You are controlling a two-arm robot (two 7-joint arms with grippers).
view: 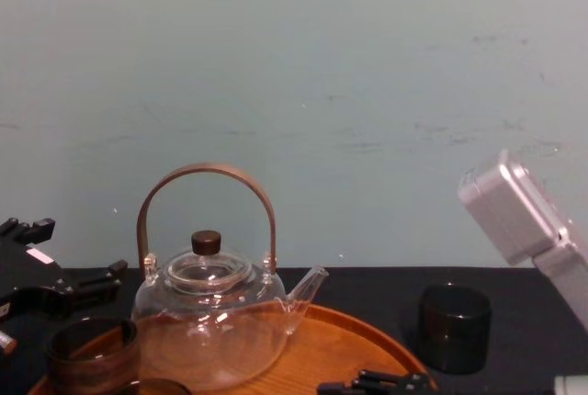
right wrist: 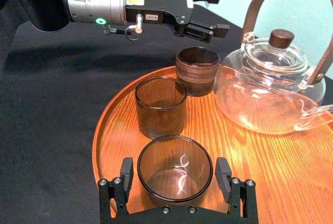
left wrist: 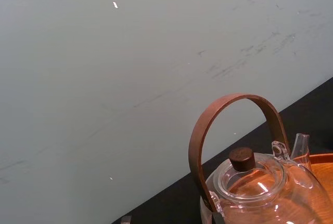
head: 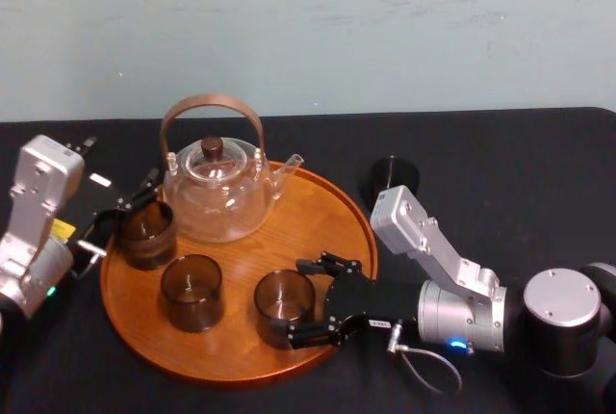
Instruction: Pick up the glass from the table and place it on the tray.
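Release looked complete: the right gripper point(right wrist: 174, 174) stood spread wide on both sides of the glass point(head: 282, 298), clear of its wall, with the glass upright on the tray point(head: 318, 212) near the front rim. The left gripper point(right wrist: 208, 13) hung open just above a 2nd glass point(right wrist: 196, 70) beside the teapot point(right wrist: 270, 88), apparently not touching it. A 3rd glass point(right wrist: 161, 107) stood close in front of the 2nd, and a dark cup point(head: 393, 178) sat on the table point(head: 520, 173) beyond the tray.

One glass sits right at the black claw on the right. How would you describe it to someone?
Find the round wooden tray on the black table, with a glass teapot at its back. Of the three smoky glasses on it, this glass is nearest the front right rim, the only one between the open fingers of the right gripper.
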